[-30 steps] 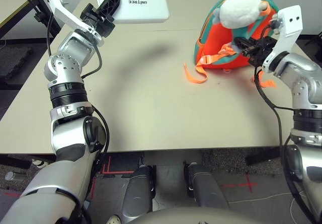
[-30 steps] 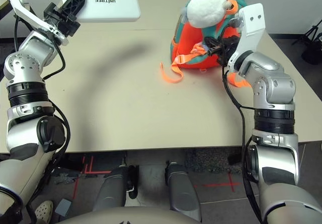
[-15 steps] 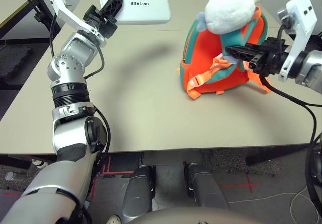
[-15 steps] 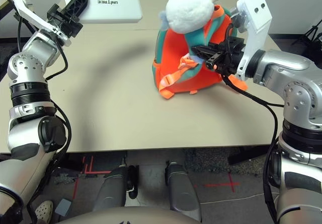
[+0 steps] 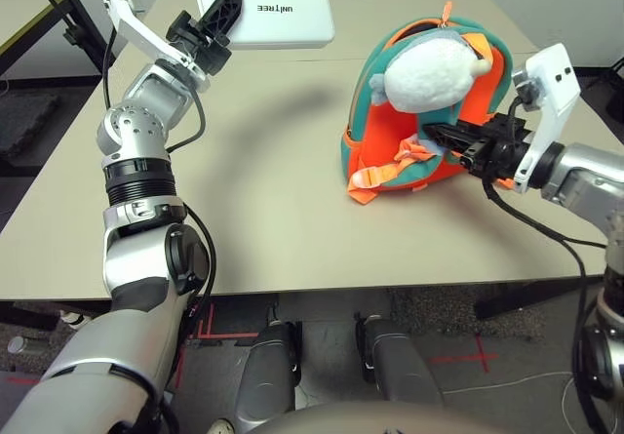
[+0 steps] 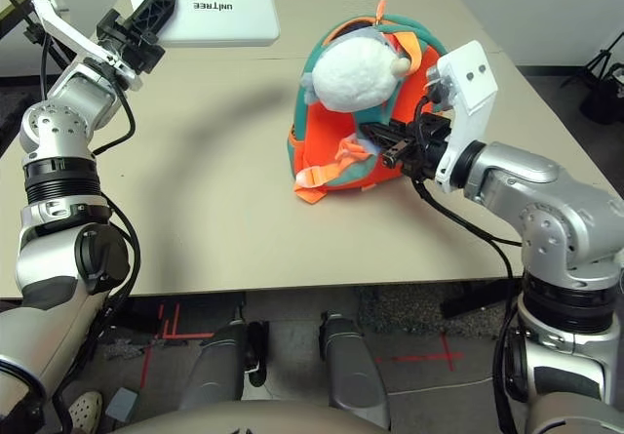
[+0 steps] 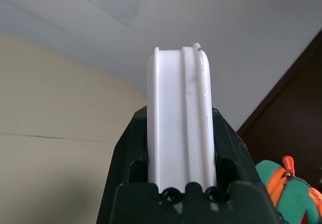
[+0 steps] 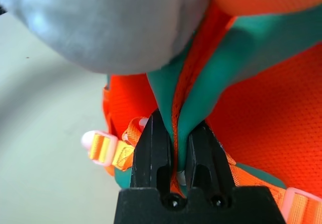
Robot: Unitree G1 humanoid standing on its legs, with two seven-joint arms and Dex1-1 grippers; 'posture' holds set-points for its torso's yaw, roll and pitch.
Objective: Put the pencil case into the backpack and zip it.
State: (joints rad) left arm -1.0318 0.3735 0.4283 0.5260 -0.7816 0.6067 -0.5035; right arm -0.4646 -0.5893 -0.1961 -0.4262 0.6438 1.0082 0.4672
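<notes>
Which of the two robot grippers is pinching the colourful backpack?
The right gripper, clamped on a teal strap; the left gripper holds the white case instead.

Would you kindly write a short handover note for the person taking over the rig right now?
Left hand: shut on the white pencil case, holding it up, level with the table's far part.
Right hand: shut on a teal strap of the backpack, which sits on the table.
Done: case gripped, backpack held.
Left: put the case in the backpack, then zip it.
</notes>
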